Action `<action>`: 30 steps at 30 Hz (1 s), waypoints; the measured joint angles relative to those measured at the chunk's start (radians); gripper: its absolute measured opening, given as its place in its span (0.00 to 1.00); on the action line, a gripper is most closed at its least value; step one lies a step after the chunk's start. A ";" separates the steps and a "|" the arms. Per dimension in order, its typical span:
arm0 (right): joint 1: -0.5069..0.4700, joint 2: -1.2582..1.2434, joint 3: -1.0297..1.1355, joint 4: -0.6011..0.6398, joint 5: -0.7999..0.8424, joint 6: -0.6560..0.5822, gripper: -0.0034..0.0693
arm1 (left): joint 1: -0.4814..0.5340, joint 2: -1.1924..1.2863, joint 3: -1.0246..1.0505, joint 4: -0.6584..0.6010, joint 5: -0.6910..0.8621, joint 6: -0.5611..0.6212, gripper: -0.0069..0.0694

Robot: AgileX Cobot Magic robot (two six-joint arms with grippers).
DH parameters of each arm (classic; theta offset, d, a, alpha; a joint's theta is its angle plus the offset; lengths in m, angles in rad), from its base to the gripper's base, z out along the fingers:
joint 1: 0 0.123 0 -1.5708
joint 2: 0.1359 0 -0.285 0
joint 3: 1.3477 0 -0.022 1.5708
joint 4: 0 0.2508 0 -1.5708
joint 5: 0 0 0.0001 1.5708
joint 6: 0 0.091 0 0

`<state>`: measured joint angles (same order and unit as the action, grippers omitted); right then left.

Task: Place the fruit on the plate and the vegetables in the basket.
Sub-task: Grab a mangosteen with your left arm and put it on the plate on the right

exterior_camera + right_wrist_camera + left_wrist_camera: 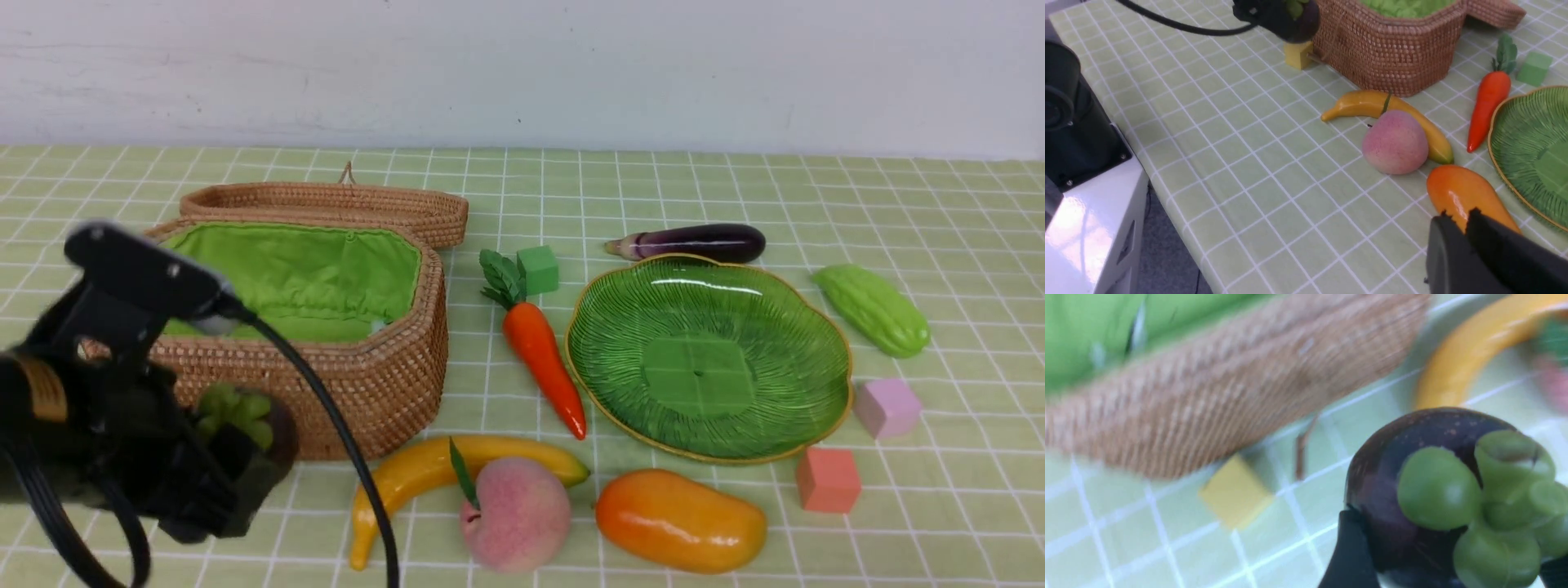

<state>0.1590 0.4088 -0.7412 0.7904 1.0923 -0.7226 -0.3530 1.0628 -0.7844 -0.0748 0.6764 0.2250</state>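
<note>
Near left, just in front of the basket [384,384], the left pincer [237,457] is clamped on the mangosteen [245,416], green cap up, with a yellow cube [1298,55] beneath it. The basket is open, and I see no vegetables inside. Moving right, the banana [408,474] and peach [518,514] touch at the near edge, and the carrot [543,359] lies between basket and plate [702,327]. The mango [682,518] sits just near of that bare plate, the eggplant [702,242] is at its far rim, and the bitter gourd [873,310] is further right. The right pincer [1457,218] hovers by the mango, fingers together, holding nothing.

The danger is the long carry to the plate. A round, glossy fruit could squirt from the grip or, released too high, roll off the shallow dish. A low path could also clip the peach or carrot.
</note>
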 joint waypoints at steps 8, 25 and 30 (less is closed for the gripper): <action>0.000 0.000 -0.004 0.005 -0.006 0.032 0.15 | 0.000 0.127 -0.223 -0.430 0.075 0.456 0.78; 0.000 0.000 -0.005 -0.204 -0.074 0.221 0.11 | -0.319 0.736 -0.713 -0.366 -0.044 0.490 0.78; 0.000 0.000 -0.005 -0.266 -0.089 0.246 0.11 | -0.322 0.915 -0.891 -0.355 -0.057 0.436 0.78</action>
<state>0.1590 0.4088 -0.7458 0.5246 1.0032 -0.4763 -0.6753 1.9778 -1.6755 -0.4302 0.6192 0.6610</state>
